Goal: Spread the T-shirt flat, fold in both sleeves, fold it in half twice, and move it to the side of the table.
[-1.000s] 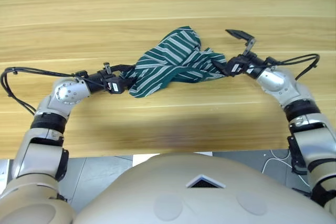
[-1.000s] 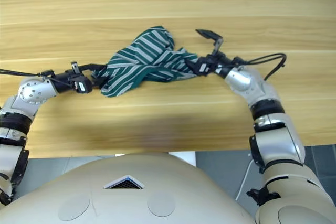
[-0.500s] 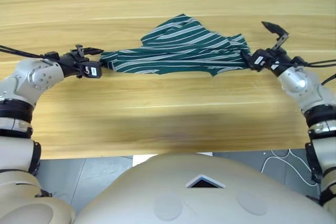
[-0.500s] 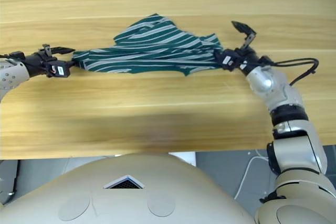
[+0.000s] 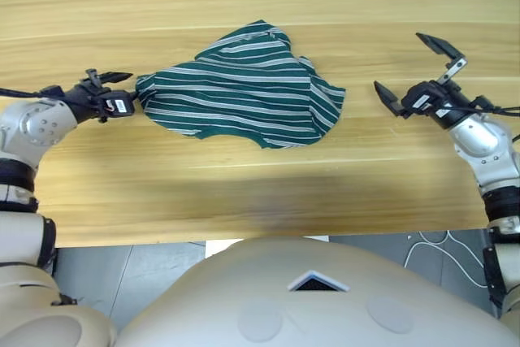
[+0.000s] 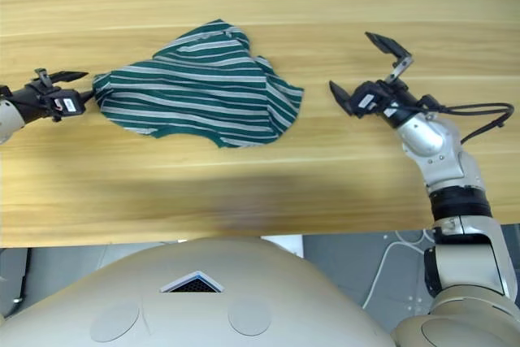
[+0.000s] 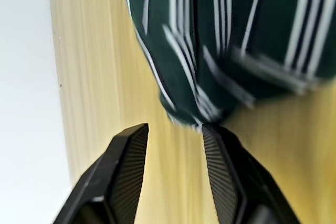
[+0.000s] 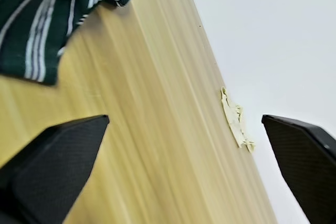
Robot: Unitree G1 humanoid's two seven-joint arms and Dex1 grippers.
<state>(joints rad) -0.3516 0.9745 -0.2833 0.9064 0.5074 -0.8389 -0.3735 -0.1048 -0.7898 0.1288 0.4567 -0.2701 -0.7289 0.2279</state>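
Shirt (image 5: 244,91) lies bunched on the tabletop (image 5: 244,188). Right tool (image 5: 400,62) gapes empty, well apart; left tool (image 7: 174,129) is parted, seemingly only touching the hem. Grip opposite edges, pull evenly.

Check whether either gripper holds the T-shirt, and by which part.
Nothing is held: the left gripper is open at the edge of the T-shirt, the right gripper open, apart from it.

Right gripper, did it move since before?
Yes. The right gripper moved up and to the robot's right, away from the shirt, jaws open.
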